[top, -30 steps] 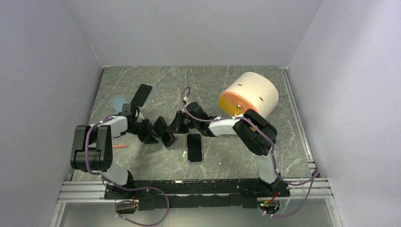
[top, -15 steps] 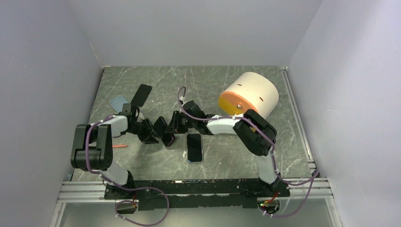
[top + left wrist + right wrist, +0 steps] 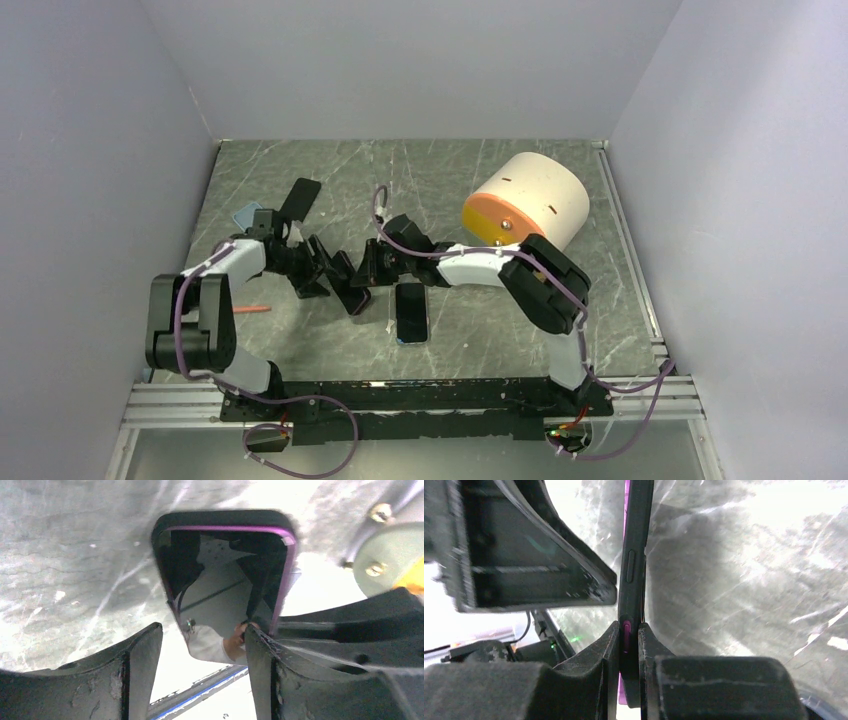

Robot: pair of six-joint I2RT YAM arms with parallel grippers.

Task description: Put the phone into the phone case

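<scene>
Where the grey, marble-patterned table (image 3: 470, 335) runs toward its far right corner, we see a cream cylinder (image 3: 535, 195) lying on its side, its orange end cap turned toward the arms. Both arms reach in to meet left of the table's middle.

The left gripper (image 3: 200, 635) stands open. Its 2 fingers are both on the screen side of the phone, not around the case (image 3: 220, 516). The right gripper (image 3: 628, 630) is clamped tight on the case, seen edge-on, 1 finger against each flat face.

The case is black and held up on edge between the 2 grippers; whether it touches the table we cannot tell. The phone (image 3: 225, 585), purple along its rim, sits inside the black frame at the end we can see, its glossy screen facing the left wrist camera. Whether it is seated along its whole length we cannot tell.

A 2nd phone (image 3: 411, 312), blue-edged, lies flat just beside the right gripper, toward the near edge. A dark slab (image 3: 298, 200) lies near the far left corner, with a pale blue flat piece (image 3: 250, 214) beside it. A thin orange stick (image 3: 252, 309) lies by the left edge.
</scene>
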